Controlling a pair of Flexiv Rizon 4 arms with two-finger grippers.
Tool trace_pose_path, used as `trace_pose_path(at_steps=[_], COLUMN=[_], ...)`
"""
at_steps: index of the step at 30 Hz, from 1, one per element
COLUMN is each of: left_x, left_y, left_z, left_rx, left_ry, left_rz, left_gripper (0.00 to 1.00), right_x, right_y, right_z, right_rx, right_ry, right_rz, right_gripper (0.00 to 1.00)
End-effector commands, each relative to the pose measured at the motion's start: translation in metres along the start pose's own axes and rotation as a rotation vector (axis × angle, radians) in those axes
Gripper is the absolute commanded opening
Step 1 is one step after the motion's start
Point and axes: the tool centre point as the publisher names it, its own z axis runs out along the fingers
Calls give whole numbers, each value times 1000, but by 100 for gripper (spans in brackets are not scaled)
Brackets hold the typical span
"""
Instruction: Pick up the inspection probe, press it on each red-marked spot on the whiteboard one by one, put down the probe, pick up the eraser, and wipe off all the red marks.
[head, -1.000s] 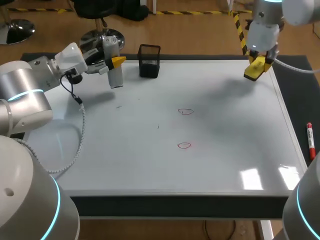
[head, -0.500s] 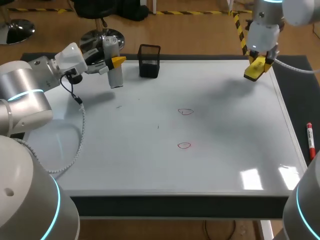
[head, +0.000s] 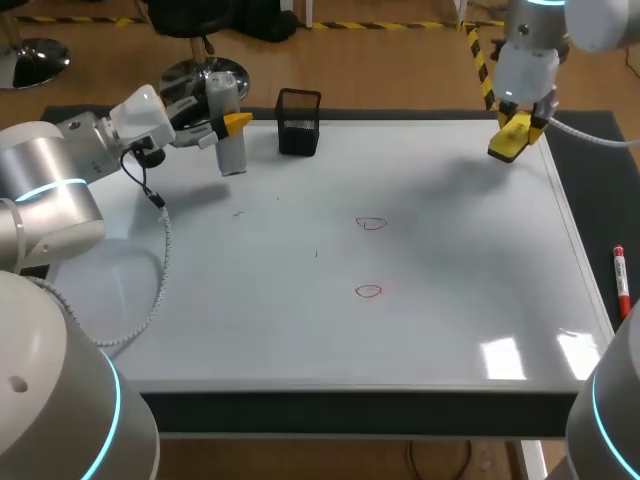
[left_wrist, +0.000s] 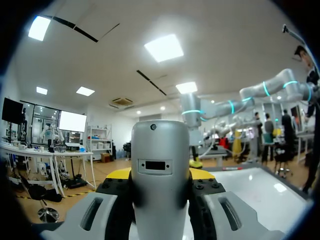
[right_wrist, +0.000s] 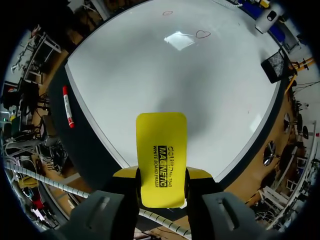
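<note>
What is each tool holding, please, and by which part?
Left tool: the probe, by its grey body's sides. Right tool: the eraser, by its long edges near one end.

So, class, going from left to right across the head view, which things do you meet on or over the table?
In order: inspection probe → black mesh holder → red marks → yellow eraser → red marker pen.

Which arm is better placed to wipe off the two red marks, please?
Right, I think: the right gripper holds the yellow eraser over the whiteboard's far corner, while the left gripper is shut on the probe. Both red marks lie mid-board.
</note>
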Motion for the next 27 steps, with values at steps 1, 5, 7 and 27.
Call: trace_pose_path(at_steps=[1, 5, 7, 27], left_x=[1, 15, 24, 116], left_y=[2, 1, 2, -10], left_z=[1, 11, 19, 107], left_rx=[36, 71, 73, 91], left_ry=[33, 70, 94, 317], left_rz=[8, 17, 19, -28], left_gripper=[0, 0, 0, 0], right_x=[0, 0, 0, 0], right_y=[-1, -1, -1, -1], right_z=[-1, -1, -1, -1], right_rx=[2, 2, 2, 2], right_ry=[3, 3, 3, 3], right_rz=[-2, -2, -2, -2], right_gripper=[0, 0, 0, 0])
